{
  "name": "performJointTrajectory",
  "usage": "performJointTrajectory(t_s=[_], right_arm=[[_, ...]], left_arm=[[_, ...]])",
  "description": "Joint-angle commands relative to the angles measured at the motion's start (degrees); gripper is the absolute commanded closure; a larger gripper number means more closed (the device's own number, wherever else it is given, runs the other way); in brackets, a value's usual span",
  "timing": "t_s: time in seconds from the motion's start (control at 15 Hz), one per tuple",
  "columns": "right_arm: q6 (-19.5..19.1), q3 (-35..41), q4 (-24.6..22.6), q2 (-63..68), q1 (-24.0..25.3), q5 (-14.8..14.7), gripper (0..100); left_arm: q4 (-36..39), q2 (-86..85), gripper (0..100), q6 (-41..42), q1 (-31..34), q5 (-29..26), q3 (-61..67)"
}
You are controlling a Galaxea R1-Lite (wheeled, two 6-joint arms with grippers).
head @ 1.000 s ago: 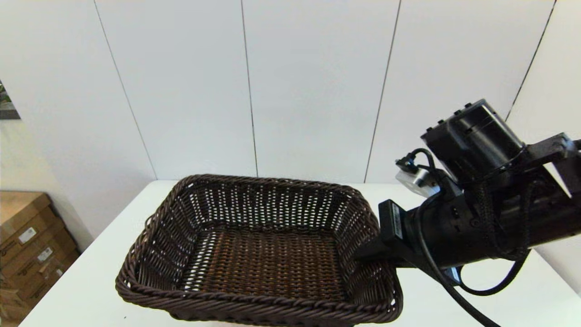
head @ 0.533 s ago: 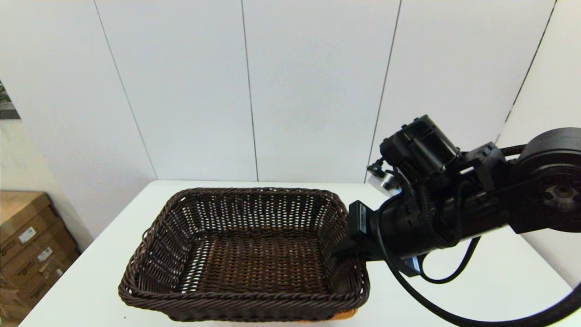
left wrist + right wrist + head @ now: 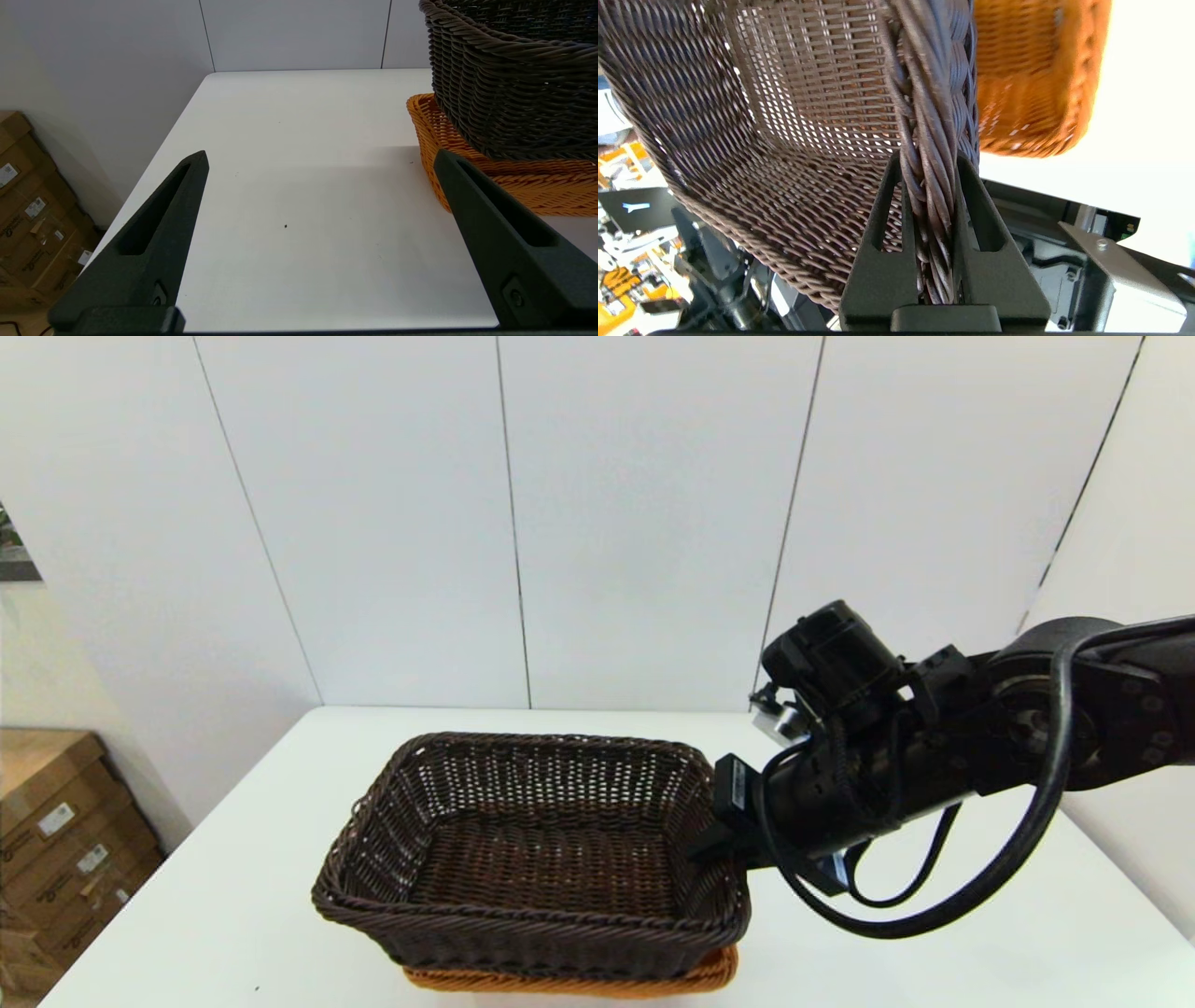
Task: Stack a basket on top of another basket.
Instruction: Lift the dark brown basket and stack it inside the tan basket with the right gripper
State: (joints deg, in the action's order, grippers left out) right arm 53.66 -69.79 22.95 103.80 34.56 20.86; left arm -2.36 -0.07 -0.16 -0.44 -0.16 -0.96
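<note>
Near the front edge of the white surface, the dark basket sits over the orange basket, of which only a strip of rim shows beneath its near side. The right claw is clamped on the braided rim of the dark basket's right-hand short wall, one finger inside and one outside, as the right wrist view makes plain. The dark basket's long axis runs left to right, roughly in line with the orange one below, though its left end looks a little higher than the held end, so it seems tilted and not fully nested. From the claw, the orange basket lies directly below and slightly nearer, so I judge what remains is a short drop, with perhaps a small shift toward the near side before letting go. The left claw hangs open, held back in front of the table, well short of the orange basket, holding nothing. It is not close enough to steady either basket, and the right arm has the load.
</note>
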Motion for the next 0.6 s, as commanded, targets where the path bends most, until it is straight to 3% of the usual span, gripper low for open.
performJointTrajectory(t_s=[0.07,0.6], right_arm=[[-0.5,0.0,0.2,1.1,-0.9,0.3,100],[-0.5,0.1,-2.3,3.4,-1.6,0.1,100]], left_arm=[[0.0,0.0,0,0.0,0.0,0.1,0.0],[0.0,0.0,0,0.0,0.0,0.1,0.0]])
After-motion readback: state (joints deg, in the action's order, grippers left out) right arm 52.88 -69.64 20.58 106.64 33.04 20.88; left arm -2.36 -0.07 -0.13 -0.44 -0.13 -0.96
